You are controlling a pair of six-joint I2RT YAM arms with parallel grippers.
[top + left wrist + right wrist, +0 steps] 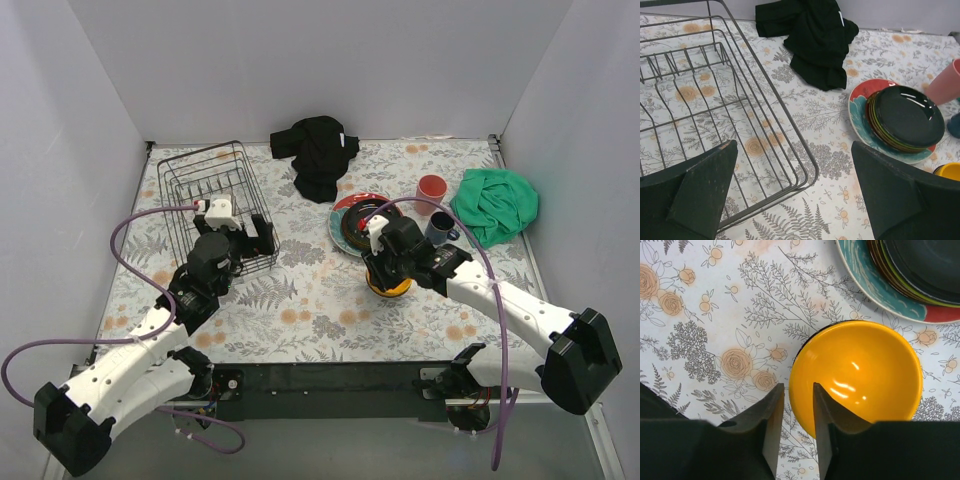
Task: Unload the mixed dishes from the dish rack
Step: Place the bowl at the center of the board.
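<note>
Seemingly right gripper (798, 390) is opening around orange bowl (860, 375) rim.

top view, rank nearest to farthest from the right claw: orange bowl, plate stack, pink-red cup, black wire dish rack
1. round orange bowl, right under the right claw
2. stack of round plates, just behind, slightly left
3. pink-red cup, farther back on the right
4. black wire dish rack, far across on the left
</note>
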